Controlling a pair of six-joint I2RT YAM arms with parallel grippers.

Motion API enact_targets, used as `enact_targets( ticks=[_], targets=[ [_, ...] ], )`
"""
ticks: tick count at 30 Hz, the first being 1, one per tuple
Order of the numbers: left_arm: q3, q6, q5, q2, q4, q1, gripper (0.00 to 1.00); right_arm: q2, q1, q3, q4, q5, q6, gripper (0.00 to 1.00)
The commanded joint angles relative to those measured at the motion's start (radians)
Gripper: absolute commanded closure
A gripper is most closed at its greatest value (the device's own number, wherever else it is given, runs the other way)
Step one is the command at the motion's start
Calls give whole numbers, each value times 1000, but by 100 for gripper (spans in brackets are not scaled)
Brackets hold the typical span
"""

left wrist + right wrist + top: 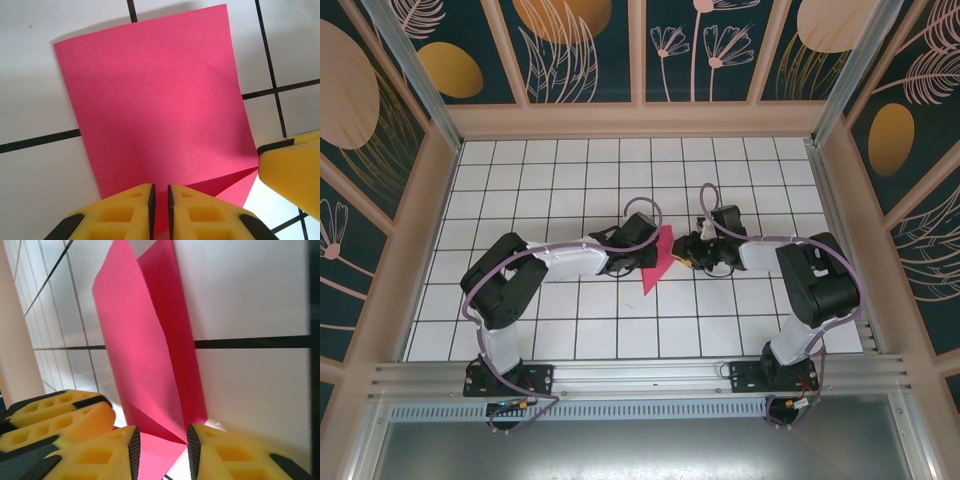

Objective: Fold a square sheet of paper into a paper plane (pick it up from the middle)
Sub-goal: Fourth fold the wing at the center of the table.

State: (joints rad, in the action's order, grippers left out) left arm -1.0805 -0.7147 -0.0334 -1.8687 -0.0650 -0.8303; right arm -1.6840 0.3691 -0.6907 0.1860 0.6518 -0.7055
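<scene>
Your square sheet of paper (pixel 657 258) is magenta-pink and already folded. In the top view you see it as a narrow wedge at the centre of the frame, tilted up rather than lying flat on the white gridded tabletop (pixel 520 180), its point toward the bottom of the frame. In the left wrist view one smooth face fills the middle, with a small flap turned at its lower right; in the right wrist view two panels meet in a sharp crease running from top centre to bottom centre.
</scene>
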Motion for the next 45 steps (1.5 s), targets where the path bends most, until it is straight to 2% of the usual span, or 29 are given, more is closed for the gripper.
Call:
enact_targets(
  ticks=[1,14,24,29,34,39,45],
  targets=[
    [2,6,-12,2,-21,0,81,18,15,2,45,47,64,67],
    [43,-41,-47,46,-15,1,83,-36,34,-14,116,140,142,66],
    [54,-82,-95,57,-38,3,83,-91,72,-74,33,152,258,66],
    [69,-77,-103,90,-33,3,82,-123,82,-110,-14,154,308,71],
    [131,-72,-67,148,31,3,78,-143,90,-131,-29,136,311,85],
    [200,-50,-31,241,103,3,70,-121,90,-124,3,104,247,95],
    [245,-18,20,267,166,-4,59,-69,90,-114,55,36,112,96]
  ],
)
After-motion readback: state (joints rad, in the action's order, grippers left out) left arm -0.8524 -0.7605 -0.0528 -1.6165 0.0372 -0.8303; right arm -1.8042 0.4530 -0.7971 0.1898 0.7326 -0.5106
